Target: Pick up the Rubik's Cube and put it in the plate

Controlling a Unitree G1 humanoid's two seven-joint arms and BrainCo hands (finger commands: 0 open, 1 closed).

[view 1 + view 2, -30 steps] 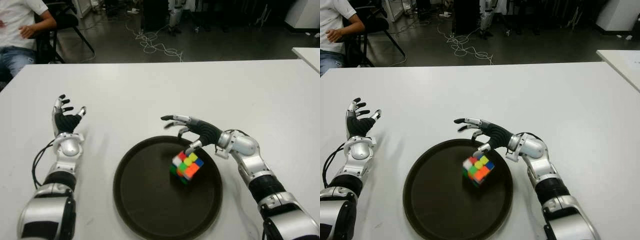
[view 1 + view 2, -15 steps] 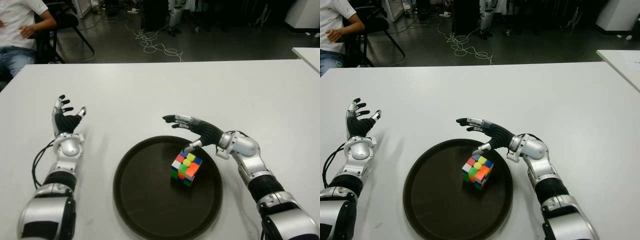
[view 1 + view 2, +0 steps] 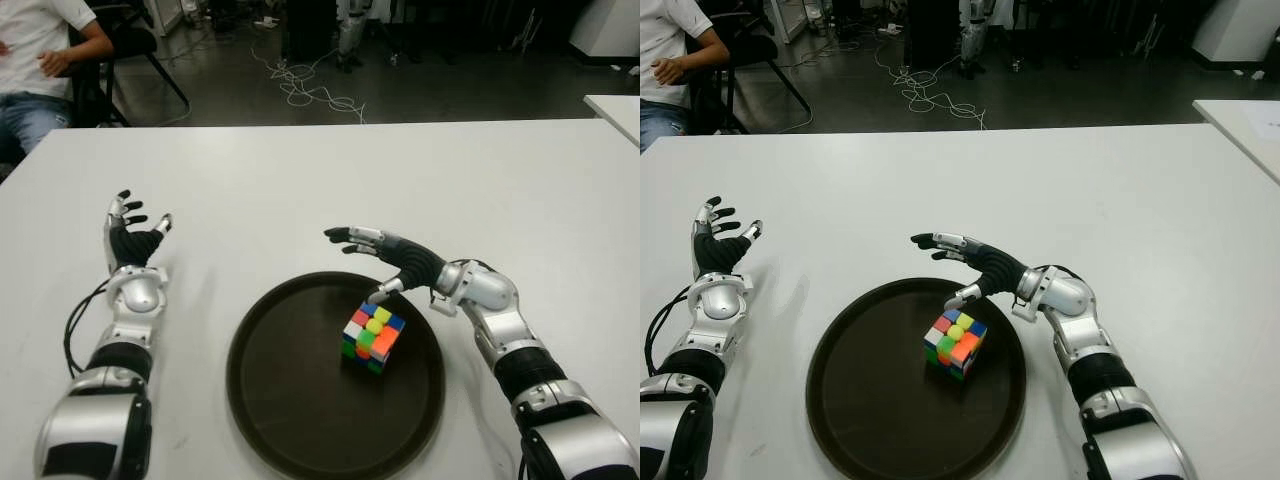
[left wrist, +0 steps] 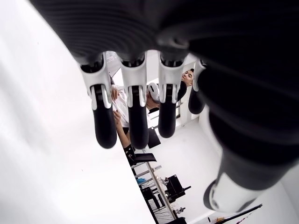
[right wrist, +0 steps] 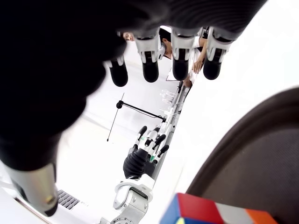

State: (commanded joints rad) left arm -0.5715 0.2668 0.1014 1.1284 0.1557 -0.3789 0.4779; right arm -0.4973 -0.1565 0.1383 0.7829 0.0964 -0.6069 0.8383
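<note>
Cube point(image 3: 372, 337): flat inside dark round plate point(image 3: 290, 410) on white table point(image 3: 300, 190). Right hand point(image 3: 385, 262): fingers spread, empty, above plate's far rim. Left hand point(image 3: 131, 236): spread, empty, left of plate.

A scrambled Rubik's Cube point(image 3: 372, 337) sits flat inside a round, dark brown plate point(image 3: 290, 420), right of the plate's centre, one corner turned toward the camera; its top shows blue, pink, yellow, white and green squares.
</note>
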